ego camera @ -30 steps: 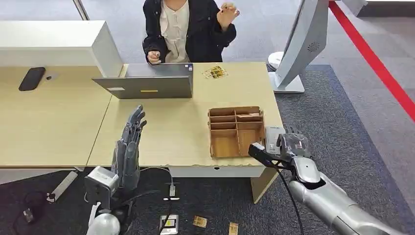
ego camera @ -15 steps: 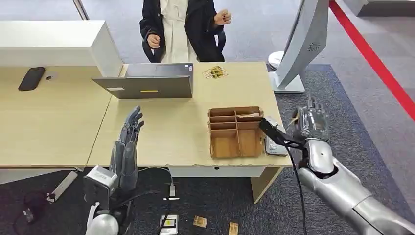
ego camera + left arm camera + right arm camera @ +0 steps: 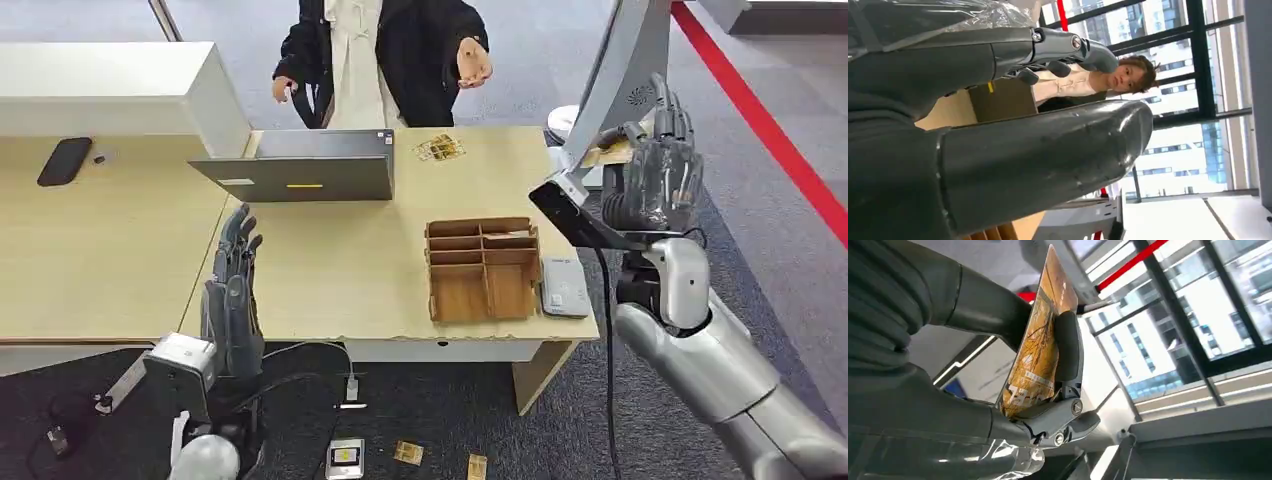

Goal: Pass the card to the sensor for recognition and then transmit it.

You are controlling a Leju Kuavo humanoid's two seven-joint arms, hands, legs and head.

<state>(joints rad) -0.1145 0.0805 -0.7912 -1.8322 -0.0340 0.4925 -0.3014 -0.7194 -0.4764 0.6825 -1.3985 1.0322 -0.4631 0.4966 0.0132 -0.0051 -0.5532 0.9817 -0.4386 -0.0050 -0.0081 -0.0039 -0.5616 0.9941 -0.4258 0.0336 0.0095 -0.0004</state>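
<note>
My right hand (image 3: 655,180) is up high, past the right edge of the surface (image 3: 330,270). It holds the card (image 3: 1040,340) tight. The card is yellow-brown with a tree-like picture on it. In the right wrist view I can see my thumb on 1 flat side of the card and a dark finger (image 3: 1068,347) on the other side. The card's long side runs along my fingers, and its free end pokes out past my fingertips. In the head view a bit of the card (image 3: 607,153) shows by my thumb, with that end pointing toward the far side of the surface, close to the tall grey stand (image 3: 625,70). The card sits on its edge, not flat.

My left hand (image 3: 232,290) is at the near edge of the surface, on the left. Its fingers are straight and point up. They are spread a little and hold nothing.

On the surface there is a brown wooden tray (image 3: 483,268) with small boxes in it. A small grey sensor (image 3: 565,287) lies flat just beside the tray, on its right. A grey laptop (image 3: 305,170) stands farther back. More cards (image 3: 438,148) lie near the far edge.

A person (image 3: 385,55) in a dark jacket stands behind the surface. 1 of the person's hands (image 3: 472,62) is held out with the palm up. It is well apart from my right hand.
</note>
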